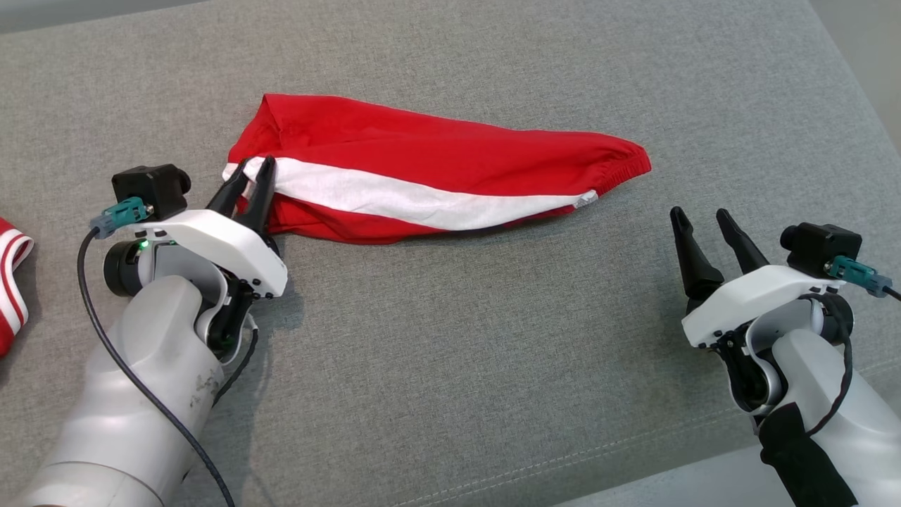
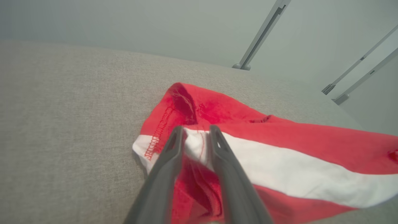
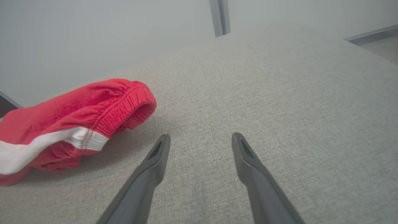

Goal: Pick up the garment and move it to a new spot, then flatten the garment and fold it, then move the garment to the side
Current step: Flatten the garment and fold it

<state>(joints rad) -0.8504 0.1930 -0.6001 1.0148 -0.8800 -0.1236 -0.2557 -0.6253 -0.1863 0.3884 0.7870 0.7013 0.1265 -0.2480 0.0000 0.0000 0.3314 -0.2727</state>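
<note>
Cushion (image 1: 450, 352) bears garment (image 1: 422, 183); second red cloth (image 1: 13, 289) lies far left.

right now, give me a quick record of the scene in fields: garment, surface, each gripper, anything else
garment: red shorts with a white stripe, lying crumpled lengthwise
surface: grey fabric cushion
left gripper: fingers narrowed on the hem end of the shorts, cloth between them
right gripper: open, over bare cushion, apart from the shorts
other: second red and white garment at the left edge of the head view
stage: closing on the hem, shorts not yet lifted
</note>
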